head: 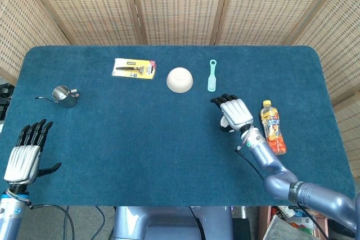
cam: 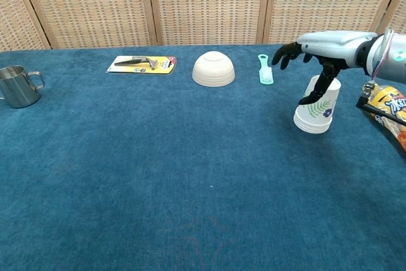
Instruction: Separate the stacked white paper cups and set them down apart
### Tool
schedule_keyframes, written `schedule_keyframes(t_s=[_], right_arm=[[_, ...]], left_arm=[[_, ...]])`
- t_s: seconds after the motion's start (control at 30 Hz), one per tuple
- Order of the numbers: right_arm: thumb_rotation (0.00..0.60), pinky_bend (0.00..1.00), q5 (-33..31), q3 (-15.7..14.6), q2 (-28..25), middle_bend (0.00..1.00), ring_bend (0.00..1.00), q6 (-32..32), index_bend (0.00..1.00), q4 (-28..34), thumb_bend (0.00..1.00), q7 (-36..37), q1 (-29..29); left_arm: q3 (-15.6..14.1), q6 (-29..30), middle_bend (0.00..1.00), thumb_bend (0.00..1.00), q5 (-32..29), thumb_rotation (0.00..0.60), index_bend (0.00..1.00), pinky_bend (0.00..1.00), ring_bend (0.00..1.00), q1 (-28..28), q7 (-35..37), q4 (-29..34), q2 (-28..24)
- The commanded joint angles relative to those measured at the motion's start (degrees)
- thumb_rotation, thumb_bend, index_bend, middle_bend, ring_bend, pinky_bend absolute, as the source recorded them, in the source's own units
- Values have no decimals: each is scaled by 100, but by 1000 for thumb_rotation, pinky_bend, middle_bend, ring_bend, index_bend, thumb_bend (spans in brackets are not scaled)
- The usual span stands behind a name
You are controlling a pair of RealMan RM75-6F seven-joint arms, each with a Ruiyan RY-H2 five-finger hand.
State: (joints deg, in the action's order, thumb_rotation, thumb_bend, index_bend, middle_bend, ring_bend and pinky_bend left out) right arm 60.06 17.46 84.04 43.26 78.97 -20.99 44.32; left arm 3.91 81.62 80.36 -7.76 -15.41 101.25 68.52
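Note:
The stacked white paper cups (cam: 316,112), printed with green leaves, stand upside down right of the table's middle. In the head view my right hand (head: 235,114) covers them almost wholly. In the chest view the right hand (cam: 325,45) hovers just above the stack, fingers spread toward the left and the thumb hanging down in front of the cups' side; it holds nothing. My left hand (head: 25,155) is open with fingers apart at the near left edge of the table, far from the cups, and shows only in the head view.
An orange drink bottle (head: 272,127) lies just right of the cups. A teal brush (head: 212,75), an upturned white bowl (head: 180,80) and a yellow packaged tool (head: 134,68) lie along the back. A steel mug (head: 66,96) stands at the far left.

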Motion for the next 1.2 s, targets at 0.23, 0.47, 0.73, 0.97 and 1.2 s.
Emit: schedule_keyframes(t_s=[0.23,0.47,0.73,0.97,1.2], right_arm=[[600,360,-306,-122,-171,392,275,-139,293,-79,358,106,152],[600,360,-581,-262,-320,398,288,-220,313,-128,358,77,209],[600,522,-560,-488,-367,529,399,-245,431,-248,419,167,211],[600,588,-99,-503,-286,603,470,-70,514,-400,484,769,102],[600,588,411,-288,-489,616,480,261,529,-106,521,1857,-116]], left_arm=[[14,-81,0,57,-137,600,0,0,0,-40,-41,14,-4],[0,-121,0,56,-166,600,0,0,0,-65,-59,26,-11],[-16,-136,0,56,-169,600,0,0,0,-81,-45,23,-17],[-25,-156,0,56,-210,600,0,0,0,-93,-72,12,5],[65,-282,0,56,-265,600,0,0,0,-210,40,-54,22]])
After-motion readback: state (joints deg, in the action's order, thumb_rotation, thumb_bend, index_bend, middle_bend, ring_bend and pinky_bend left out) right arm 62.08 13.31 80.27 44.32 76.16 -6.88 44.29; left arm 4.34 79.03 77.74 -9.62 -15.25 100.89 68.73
